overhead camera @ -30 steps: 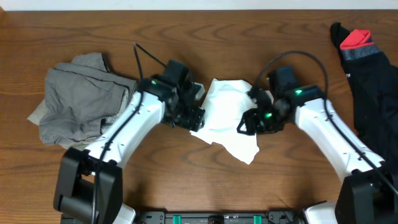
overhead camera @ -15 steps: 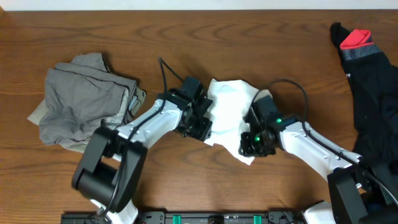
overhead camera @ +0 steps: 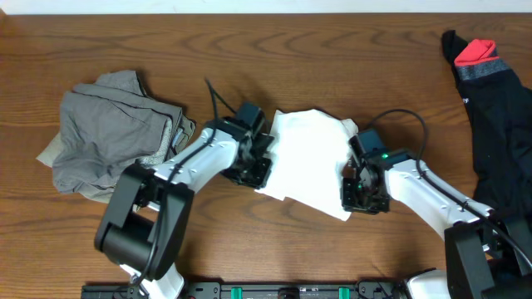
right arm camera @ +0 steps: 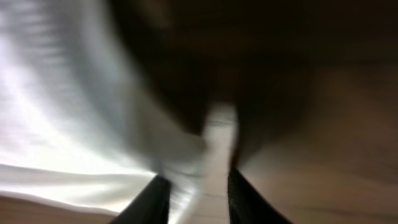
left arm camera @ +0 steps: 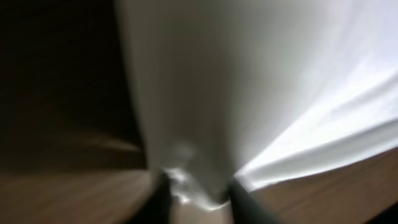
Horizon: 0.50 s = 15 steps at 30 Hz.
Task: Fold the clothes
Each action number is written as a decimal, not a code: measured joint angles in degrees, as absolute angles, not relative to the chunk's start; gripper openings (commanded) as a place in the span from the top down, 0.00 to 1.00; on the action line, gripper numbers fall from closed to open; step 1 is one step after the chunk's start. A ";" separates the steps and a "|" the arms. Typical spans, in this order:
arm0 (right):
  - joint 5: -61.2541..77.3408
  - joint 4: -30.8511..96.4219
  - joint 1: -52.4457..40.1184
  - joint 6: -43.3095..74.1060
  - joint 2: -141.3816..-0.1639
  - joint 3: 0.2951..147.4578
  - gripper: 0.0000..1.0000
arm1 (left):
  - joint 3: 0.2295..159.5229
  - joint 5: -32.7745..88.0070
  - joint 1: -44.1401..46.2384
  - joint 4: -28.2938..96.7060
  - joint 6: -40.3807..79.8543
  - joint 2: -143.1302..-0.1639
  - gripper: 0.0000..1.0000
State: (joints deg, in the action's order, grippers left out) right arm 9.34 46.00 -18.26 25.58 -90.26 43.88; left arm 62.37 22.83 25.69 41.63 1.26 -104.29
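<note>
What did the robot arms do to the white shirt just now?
Both pincers closed on the white shirt: the left pincer on its left edge, and the right pincer, which slid toward the near table edge, on its right edge. The shirt now lies a little wider and smoother. The grey pile and the black-and-red garment stayed put.

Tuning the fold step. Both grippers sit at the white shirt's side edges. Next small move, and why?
Probably let go of both edges, together. The left gripper and right gripper each appear to be opening at an opposite edge of the white T-shirt, which lies mostly flat on the table. That would likely free the grippers for a new hold before any fold.
</note>
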 measured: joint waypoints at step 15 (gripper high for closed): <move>11.68 46.83 -12.45 21.39 -77.08 50.46 0.33 | 67.44 21.85 24.12 30.70 4.03 -93.82 0.07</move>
State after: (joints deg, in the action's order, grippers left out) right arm 11.68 46.83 -12.45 21.39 -77.08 50.46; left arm 67.44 21.85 24.12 30.70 4.03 -93.82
